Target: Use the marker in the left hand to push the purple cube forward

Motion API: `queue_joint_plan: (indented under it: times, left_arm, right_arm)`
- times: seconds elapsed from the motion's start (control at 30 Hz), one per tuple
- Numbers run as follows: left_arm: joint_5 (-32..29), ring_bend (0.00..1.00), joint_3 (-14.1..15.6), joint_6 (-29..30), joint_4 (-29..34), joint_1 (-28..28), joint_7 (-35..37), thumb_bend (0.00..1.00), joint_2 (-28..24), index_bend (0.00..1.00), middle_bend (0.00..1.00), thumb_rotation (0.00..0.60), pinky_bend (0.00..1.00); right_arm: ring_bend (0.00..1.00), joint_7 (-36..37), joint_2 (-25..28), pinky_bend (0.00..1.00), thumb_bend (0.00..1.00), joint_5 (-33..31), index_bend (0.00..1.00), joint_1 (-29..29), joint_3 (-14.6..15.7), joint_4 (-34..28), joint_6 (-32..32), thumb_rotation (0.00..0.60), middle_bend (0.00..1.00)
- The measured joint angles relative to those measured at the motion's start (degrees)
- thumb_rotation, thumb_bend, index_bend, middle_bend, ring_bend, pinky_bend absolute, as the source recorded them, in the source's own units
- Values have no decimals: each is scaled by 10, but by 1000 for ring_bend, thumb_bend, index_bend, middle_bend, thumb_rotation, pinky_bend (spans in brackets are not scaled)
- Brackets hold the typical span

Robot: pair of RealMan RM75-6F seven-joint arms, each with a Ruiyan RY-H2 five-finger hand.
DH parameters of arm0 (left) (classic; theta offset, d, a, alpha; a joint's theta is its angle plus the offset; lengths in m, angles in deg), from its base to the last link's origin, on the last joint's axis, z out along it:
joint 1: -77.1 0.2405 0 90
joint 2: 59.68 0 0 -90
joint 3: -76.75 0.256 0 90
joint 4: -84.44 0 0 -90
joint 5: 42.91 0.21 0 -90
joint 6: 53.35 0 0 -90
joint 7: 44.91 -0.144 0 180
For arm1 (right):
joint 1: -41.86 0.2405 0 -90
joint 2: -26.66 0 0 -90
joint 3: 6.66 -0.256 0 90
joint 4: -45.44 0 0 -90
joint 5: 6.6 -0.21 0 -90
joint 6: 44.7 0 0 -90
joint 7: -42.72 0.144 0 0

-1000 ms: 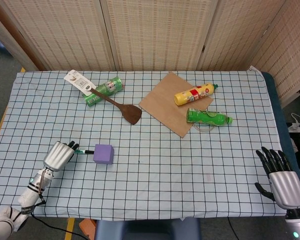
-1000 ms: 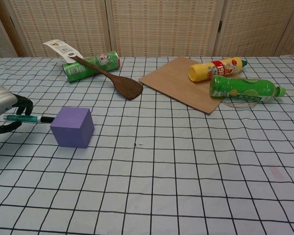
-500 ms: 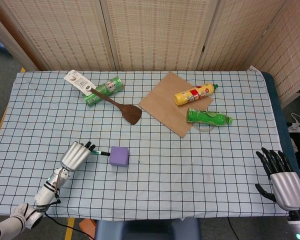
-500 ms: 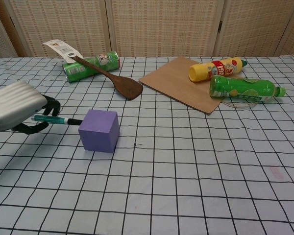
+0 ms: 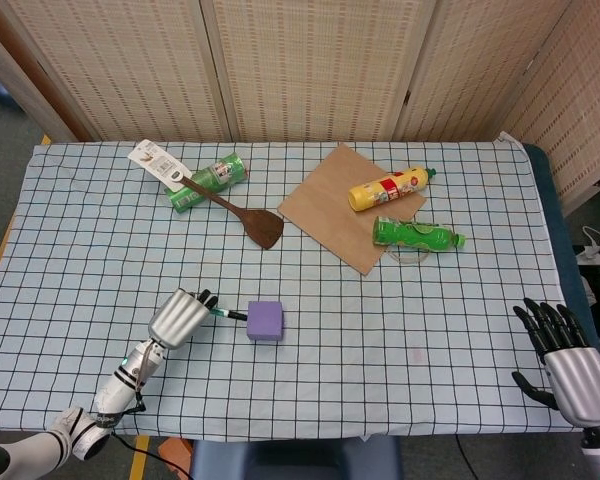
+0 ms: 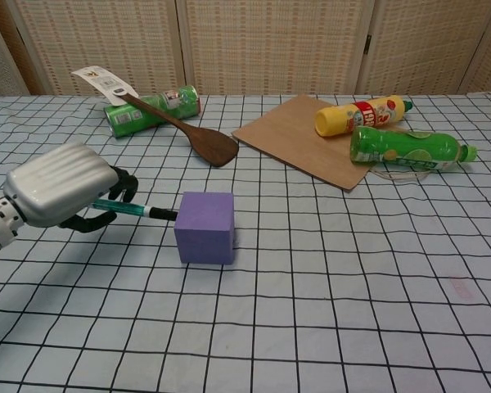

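The purple cube (image 5: pixel 265 321) (image 6: pixel 205 227) sits on the checked tablecloth, left of the table's middle. My left hand (image 5: pixel 181 316) (image 6: pixel 61 186) is just left of it and grips a green marker (image 5: pixel 228 314) (image 6: pixel 129 210). The marker lies level, and its black tip touches the cube's left face. My right hand (image 5: pixel 568 360) hangs off the table's front right corner with its fingers apart and nothing in it; the chest view does not show it.
At the back left lie a green can (image 5: pixel 208 181) (image 6: pixel 151 110) and a wooden spatula (image 5: pixel 242 213) (image 6: pixel 192 133). A brown board (image 5: pixel 338 208) (image 6: pixel 299 137), a yellow bottle (image 5: pixel 389 188) (image 6: pixel 362 115) and a green bottle (image 5: pixel 416 235) (image 6: pixel 405 146) lie back right.
My left hand has moved right with the marker, sliding the cube rightward across the cloth by roughly two grid squares. The right hand has stayed put.
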Motion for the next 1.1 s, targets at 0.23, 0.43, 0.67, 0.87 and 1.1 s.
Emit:
queue_joint_plan:
  times: [0.23, 0.43, 0.67, 0.87, 1.1]
  left_arm:
    - [0, 832, -7, -17, 46, -13, -51, 680, 7, 776, 742, 600, 1000]
    - [-10, 832, -23, -42, 65, -31, -83, 679, 22, 776, 742, 600, 1000]
    - [-26, 831, -40, -75, 65, -55, -110, 679, 53, 776, 742, 600, 1000]
    - [-32, 831, -47, -94, 54, -76, -121, 679, 80, 776, 744, 600, 1000]
    - [-32, 832, -61, -108, 44, -106, -134, 679, 107, 776, 744, 600, 1000]
  right_arm:
    - [0, 15, 6, 0, 126, 13, 0, -2, 6, 4, -5, 600, 0]
    - [0, 27, 11, 0, 126, 20, 0, -4, 10, 6, -11, 600, 0]
    - [0, 46, 17, 0, 125, 24, 0, -7, 11, 10, -20, 600, 0]
    - [0, 63, 23, 0, 126, 23, 0, -9, 11, 14, -24, 600, 0]
    - [0, 79, 29, 0, 126, 26, 0, -13, 13, 15, -31, 600, 0]
